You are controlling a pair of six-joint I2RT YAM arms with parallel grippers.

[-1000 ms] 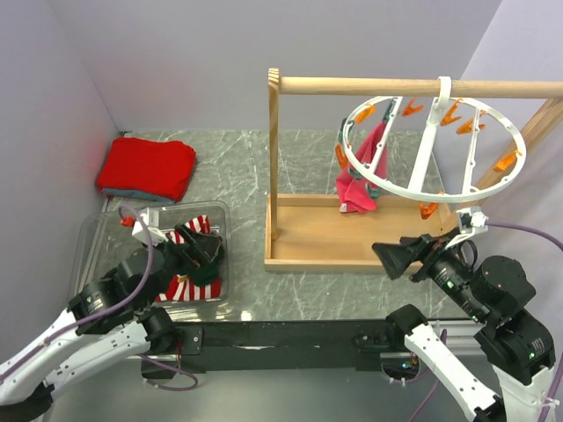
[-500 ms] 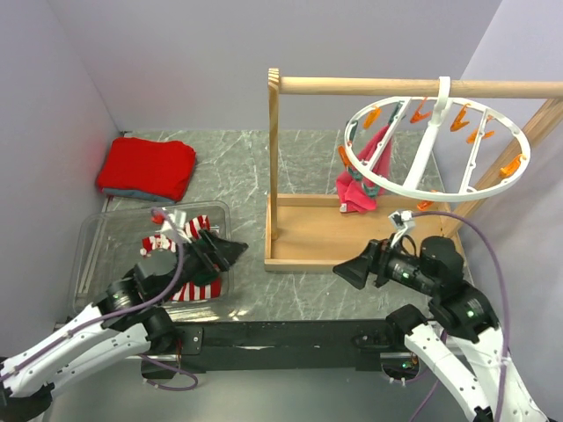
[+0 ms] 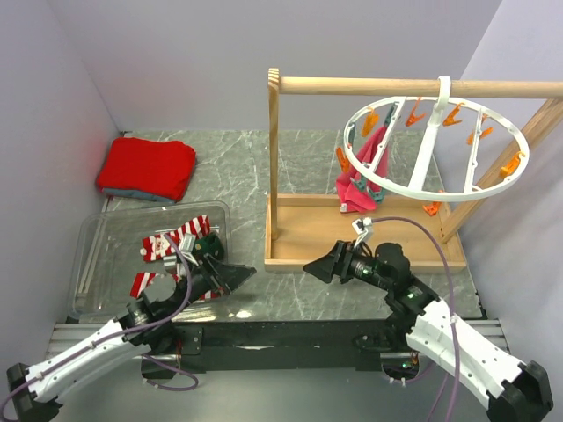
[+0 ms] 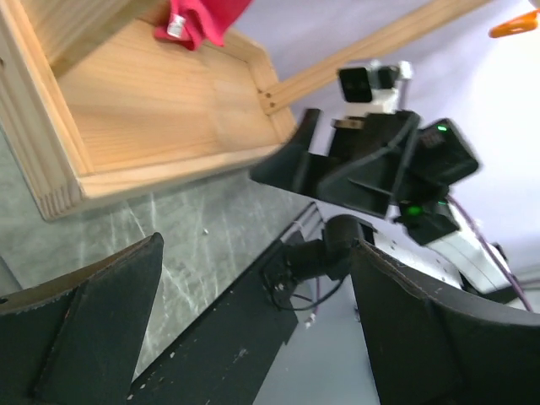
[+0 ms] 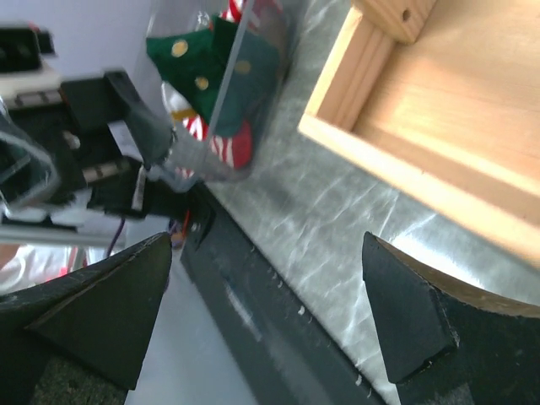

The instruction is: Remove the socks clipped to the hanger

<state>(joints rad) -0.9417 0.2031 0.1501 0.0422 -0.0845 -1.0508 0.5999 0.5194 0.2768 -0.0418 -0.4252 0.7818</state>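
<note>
The white ring hanger (image 3: 428,141) hangs by its hook from the wooden rail, with orange clips around the ring. A pink cloth (image 3: 354,180) hangs from it with a dark green piece at its lower edge. Red-and-white striped socks (image 3: 173,238) lie in the clear bin (image 3: 110,264). A dark green sock (image 5: 224,67) and a striped one (image 5: 229,145) show through the bin wall in the right wrist view. My left gripper (image 3: 239,274) is open and empty just right of the bin, well above the table. My right gripper (image 3: 315,264) is open and empty, facing it, in front of the wooden base.
The wooden rail frame (image 3: 369,86) stands on a tray-like wooden base (image 3: 325,233) at the right. A folded red cloth (image 3: 147,169) lies at the back left. The black mounting bar (image 3: 281,334) runs along the near edge. The base (image 4: 169,101) also shows in the left wrist view.
The left gripper left the bin and moved right and down, leaving socks there. The right gripper came down and left, away from the hanger. Both arms drew back toward the near edge.
</note>
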